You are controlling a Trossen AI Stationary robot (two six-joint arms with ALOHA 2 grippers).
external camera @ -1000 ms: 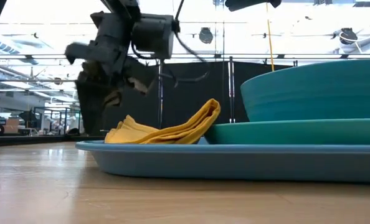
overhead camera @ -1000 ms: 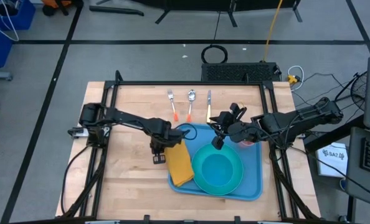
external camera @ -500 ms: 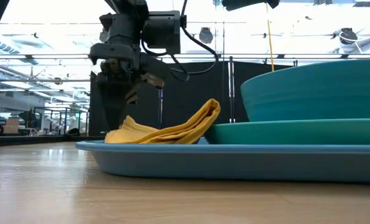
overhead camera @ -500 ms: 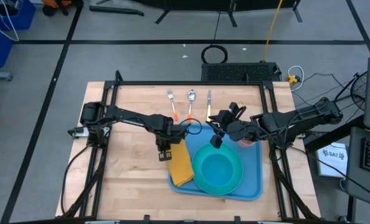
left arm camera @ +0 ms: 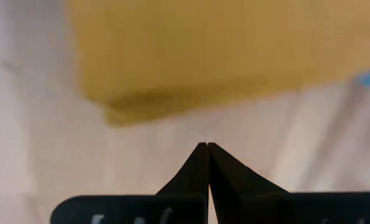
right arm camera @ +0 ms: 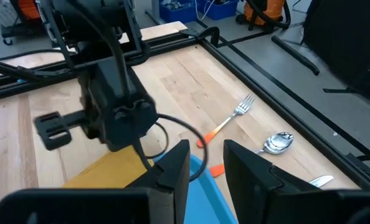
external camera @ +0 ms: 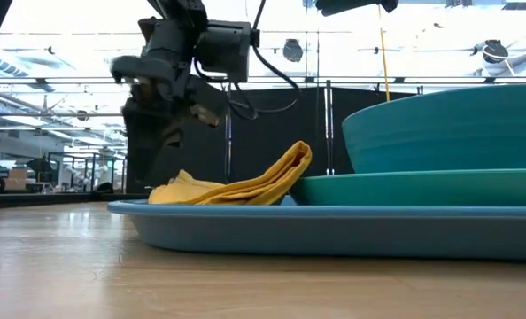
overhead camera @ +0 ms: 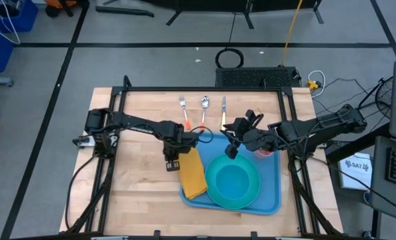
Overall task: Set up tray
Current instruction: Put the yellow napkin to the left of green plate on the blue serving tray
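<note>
Left tool [left arm camera: 207,149] fully closed, empty, above yellow napkin [left arm camera: 222,50].

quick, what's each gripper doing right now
Left gripper: closed, holding nothing, just off the yellow napkin.
Right gripper: fingers apart, nothing between them, above the tray.

My high view looks down at a slant; low sits at table level, close to the tray [external camera: 334,229]. Both share the napkin [overhead camera: 192,175].
</note>
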